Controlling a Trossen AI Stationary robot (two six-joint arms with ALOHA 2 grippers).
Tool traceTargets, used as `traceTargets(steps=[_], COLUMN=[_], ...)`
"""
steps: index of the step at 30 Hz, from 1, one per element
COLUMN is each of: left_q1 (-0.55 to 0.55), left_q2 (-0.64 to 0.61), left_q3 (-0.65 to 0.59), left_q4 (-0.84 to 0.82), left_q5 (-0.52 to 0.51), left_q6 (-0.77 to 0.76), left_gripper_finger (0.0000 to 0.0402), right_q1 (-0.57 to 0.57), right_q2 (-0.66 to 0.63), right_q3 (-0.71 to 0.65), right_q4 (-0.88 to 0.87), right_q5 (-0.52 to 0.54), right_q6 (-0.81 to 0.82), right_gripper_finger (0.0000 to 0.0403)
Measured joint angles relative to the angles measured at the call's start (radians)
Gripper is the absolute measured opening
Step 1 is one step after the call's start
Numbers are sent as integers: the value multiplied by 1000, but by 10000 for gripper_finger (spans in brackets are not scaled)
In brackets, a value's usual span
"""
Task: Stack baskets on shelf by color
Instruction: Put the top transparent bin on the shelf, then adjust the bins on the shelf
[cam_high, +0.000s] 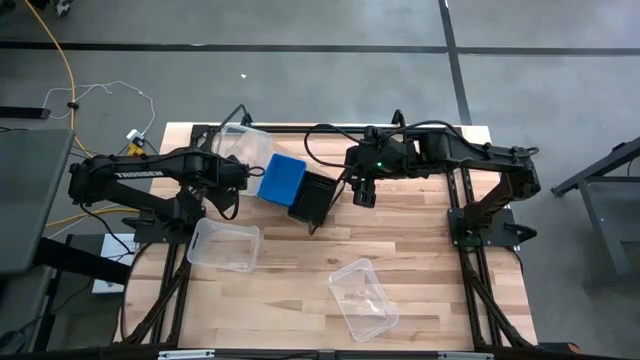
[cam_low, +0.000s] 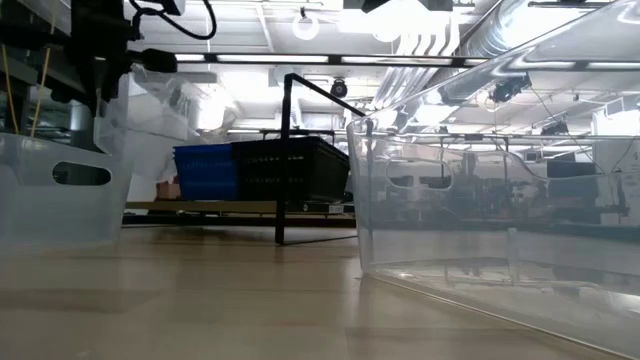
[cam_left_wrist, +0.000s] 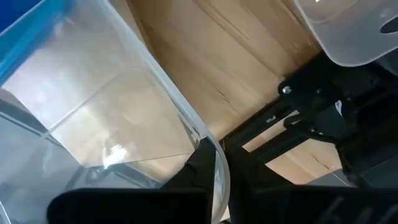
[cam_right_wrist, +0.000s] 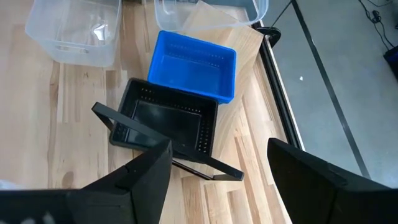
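Baskets lie across the light wood table (cam_high: 300, 310) in three groups. Nearest the front edge, a clear basket (cam_high: 363, 298) sits tilted at an angle right of centre, and in the low view it fills the foreground. Farther back on the left side, a second clear basket (cam_high: 223, 245) rests open side up. Behind that, the left tool (cam_high: 232, 180) is clenched on the rim of a third clear basket (cam_high: 243, 143) at the back left of the table; the left wrist view shows its dark fingers (cam_left_wrist: 200, 163) pinched tight on that thin transparent wall. Just beside this held basket stands a blue basket (cam_high: 282, 177), and touching its right side a black slatted basket (cam_high: 313, 199), both resting on a light wood panel of the shelf (cam_right_wrist: 242, 43), whose thin black metal frame crosses in front of the black one. The right tool (cam_high: 361, 192) hangs just to the right of the black basket, released, its fingers standing wide apart with nothing between them, above and in front of the blue and black pair in the right wrist view.
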Motion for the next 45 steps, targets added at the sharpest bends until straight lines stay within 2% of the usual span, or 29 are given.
traceTargets(steps=[9, 17, 23, 32, 45], left_q1=[0, 1, 8, 71, 115], left_q2=[0, 0, 0, 0, 0], left_q3=[0, 0, 0, 0, 0], left_q4=[55, 56, 75, 83, 158], left_q5=[-31, 36, 52, 51, 55], left_q6=[1, 26, 25, -1, -42], left_gripper_finger=[20, 8, 19, 59, 145], right_q1=[2, 17, 37, 66, 74], right_q2=[0, 0, 0, 0, 0], right_q3=[0, 0, 0, 0, 0], right_q4=[8, 18, 52, 60, 60], right_q5=[-1, -1, -1, 13, 26], right_q6=[31, 43, 46, 72, 88], right_gripper_finger=[252, 252, 252, 252, 252])
